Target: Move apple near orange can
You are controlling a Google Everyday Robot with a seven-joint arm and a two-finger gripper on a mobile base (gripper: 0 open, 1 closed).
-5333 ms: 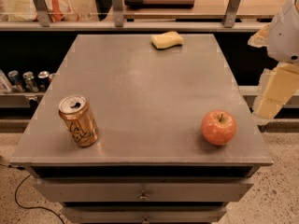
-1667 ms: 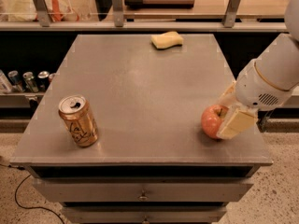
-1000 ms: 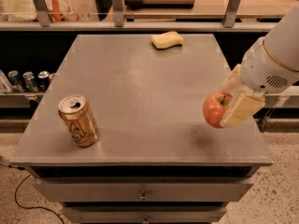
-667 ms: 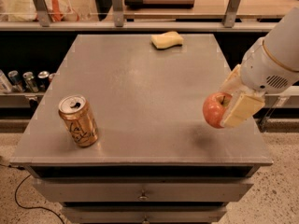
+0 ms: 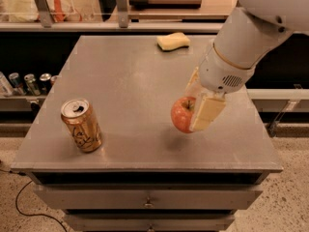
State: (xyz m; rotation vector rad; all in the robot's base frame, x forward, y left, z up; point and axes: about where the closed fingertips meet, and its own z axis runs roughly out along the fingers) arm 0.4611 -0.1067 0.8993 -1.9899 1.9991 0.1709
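The red-orange apple (image 5: 181, 115) is held in my gripper (image 5: 195, 108) and hangs a little above the grey table (image 5: 130, 81), right of its middle. The gripper's cream fingers (image 5: 206, 114) are shut around the apple from above and from the right. The white arm comes in from the upper right. The orange can (image 5: 81, 125) stands upright near the table's front left corner, well to the left of the apple.
A pale yellow sponge (image 5: 173, 41) lies at the table's far edge. Several small silver cans (image 5: 26, 82) stand on a lower shelf to the left. Drawers sit below the table's front edge (image 5: 145, 168).
The gripper closed on the apple at the table's right side, lifted it off the surface and carried it left toward the middle. The can and sponge have not moved.
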